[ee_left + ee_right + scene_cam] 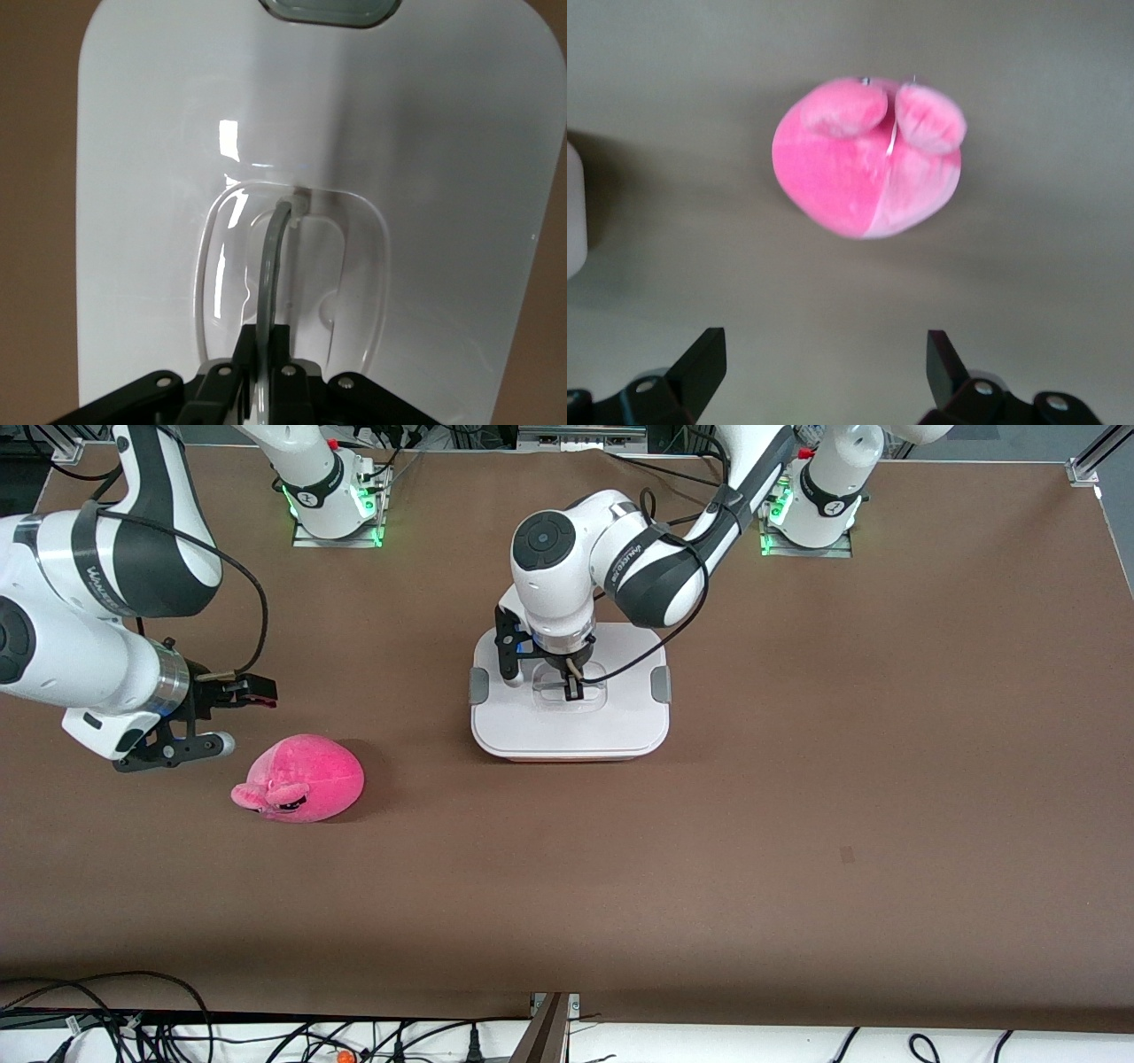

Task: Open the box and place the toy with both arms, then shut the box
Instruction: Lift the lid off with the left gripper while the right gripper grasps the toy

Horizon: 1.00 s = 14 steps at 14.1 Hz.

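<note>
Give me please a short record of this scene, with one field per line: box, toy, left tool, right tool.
box: the box stands on the table, lid on
toy: the toy lies on the table, toward the right arm's end, apart from the box
left tool: the left tool is shut on the lid's clear handle
right tool: the right tool is open, above the table beside the toy, holding nothing

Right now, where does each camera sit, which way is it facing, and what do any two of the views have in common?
Front view: high across the table, facing both arms' bases; shows both arms, the box and the toy.
Left wrist view: on the left arm, looking down at the lid; its left gripper is shut on the handle.
Right wrist view: on the right arm, facing the toy; its right gripper is open.
Shared: front and right wrist views both show the toy.
</note>
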Available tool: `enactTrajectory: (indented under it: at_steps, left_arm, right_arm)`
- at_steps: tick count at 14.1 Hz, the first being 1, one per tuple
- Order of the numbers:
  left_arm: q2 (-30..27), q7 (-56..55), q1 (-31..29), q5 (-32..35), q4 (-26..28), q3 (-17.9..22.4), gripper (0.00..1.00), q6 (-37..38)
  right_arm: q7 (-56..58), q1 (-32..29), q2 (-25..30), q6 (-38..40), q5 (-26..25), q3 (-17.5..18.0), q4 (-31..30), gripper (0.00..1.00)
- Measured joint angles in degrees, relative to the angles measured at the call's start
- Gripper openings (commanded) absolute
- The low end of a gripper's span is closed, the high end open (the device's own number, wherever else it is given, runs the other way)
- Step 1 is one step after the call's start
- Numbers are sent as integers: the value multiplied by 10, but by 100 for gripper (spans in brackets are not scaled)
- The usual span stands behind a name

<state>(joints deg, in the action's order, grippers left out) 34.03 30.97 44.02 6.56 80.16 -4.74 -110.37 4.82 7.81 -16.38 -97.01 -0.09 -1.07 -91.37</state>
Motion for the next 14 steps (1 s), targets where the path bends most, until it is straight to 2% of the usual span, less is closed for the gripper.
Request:
enactTrajectory:
  at_steps: [9,14]
  left_arm:
    - [-14,0,3,0,-2,0,0,23]
    - [-48,-1,-19,0,-8,10,0,71]
  right_arm:
    - [-1,-21,-92,-142,0,-8,0,99]
    - [-23,-28,-107,-152,13,-8,0,99]
